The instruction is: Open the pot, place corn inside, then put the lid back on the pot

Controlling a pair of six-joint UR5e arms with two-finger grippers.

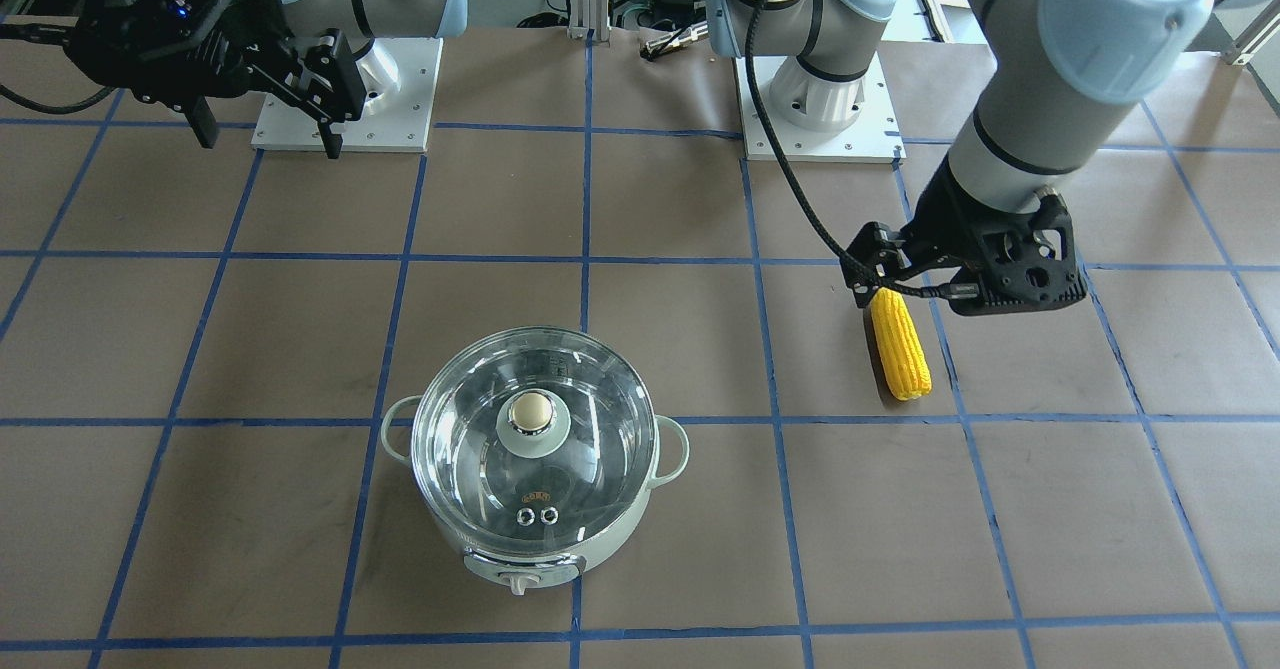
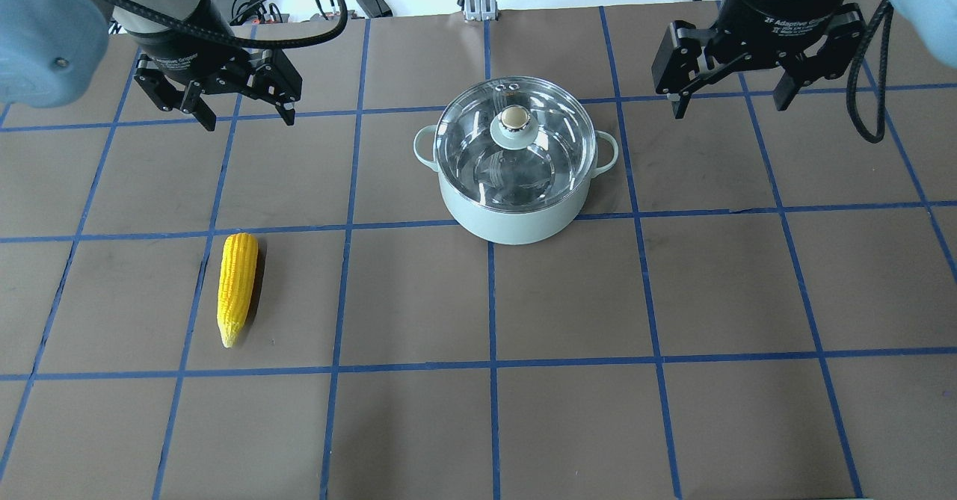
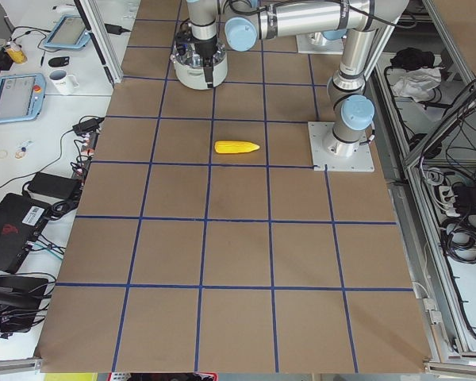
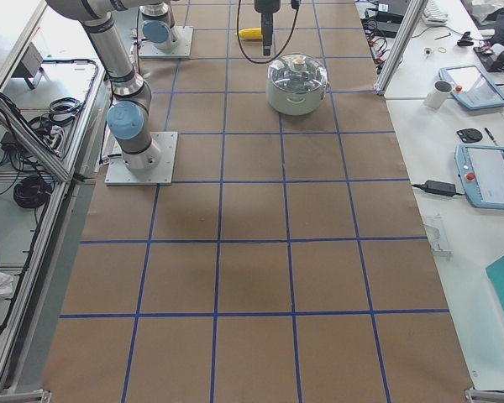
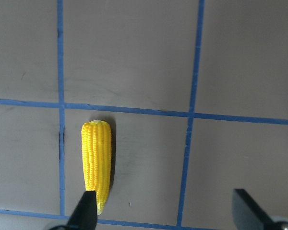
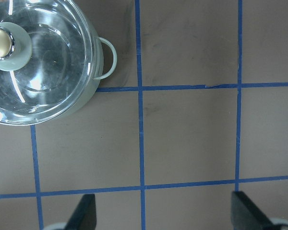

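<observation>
The pale mint pot (image 2: 516, 212) stands at the table's middle with its glass lid (image 2: 549, 160) on and the beige knob (image 2: 514, 117) on top. It also shows in the front view (image 1: 600, 549) and the right wrist view (image 6: 93, 81). The yellow corn (image 2: 237, 287) lies on the table to the pot's left, pointed end toward the robot, and shows in the left wrist view (image 5: 97, 165). My left gripper (image 2: 247, 120) hangs open and empty above the table, beyond the corn. My right gripper (image 2: 729, 100) hangs open and empty to the right of the pot.
Brown table paper with a blue tape grid (image 2: 493, 365) covers the table. The arm base plates (image 1: 345, 99) (image 1: 820, 114) sit at the robot's side. Tablets and a mug (image 4: 443, 94) lie on the side bench beyond the table's edge.
</observation>
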